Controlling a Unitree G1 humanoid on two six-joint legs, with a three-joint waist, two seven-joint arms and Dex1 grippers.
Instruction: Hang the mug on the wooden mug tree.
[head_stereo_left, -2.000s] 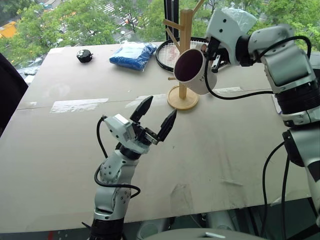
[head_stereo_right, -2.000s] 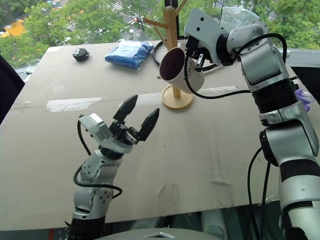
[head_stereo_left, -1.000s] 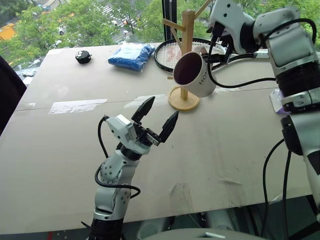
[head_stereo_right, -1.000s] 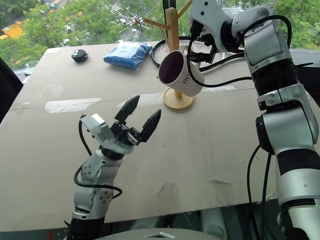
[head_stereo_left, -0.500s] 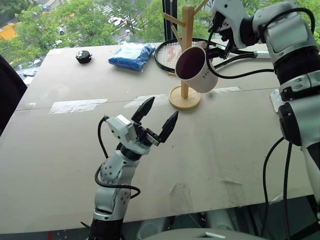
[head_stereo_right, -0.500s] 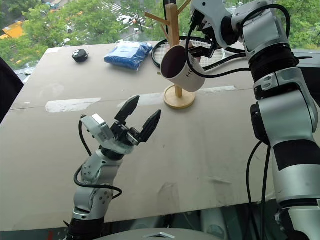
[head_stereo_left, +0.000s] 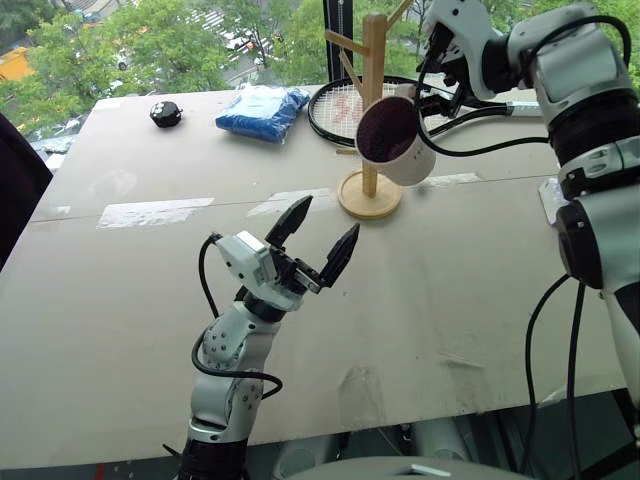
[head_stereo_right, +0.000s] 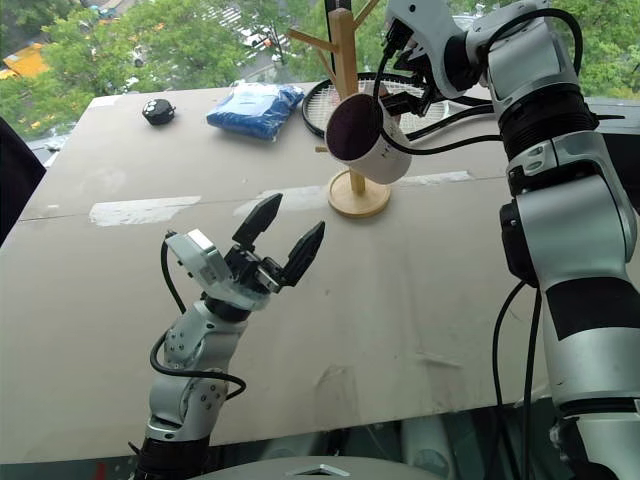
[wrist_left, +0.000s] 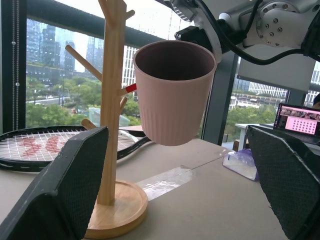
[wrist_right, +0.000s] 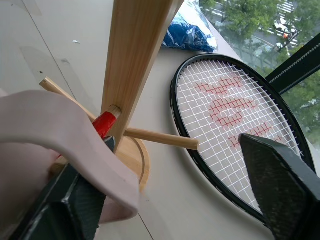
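racket (head_stereo_left: 345, 105) behind mug tree (head_stereo_left: 370, 110), bare tabletop (head_stereo_left: 470, 280) front

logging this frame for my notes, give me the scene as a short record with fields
mug: cream-white, maroon inside, hanging off the table beside the post, handle looped over a red-marked peg
mug tree: wooden mug tree, upright on round base, near table's far edge
right pincer: right pincer, open, one finger against the mug handle, not clamping it
left pincer: left pincer, open, empty, raised over the table's middle
behind tree: racket, blue bag, small black object
surface: table
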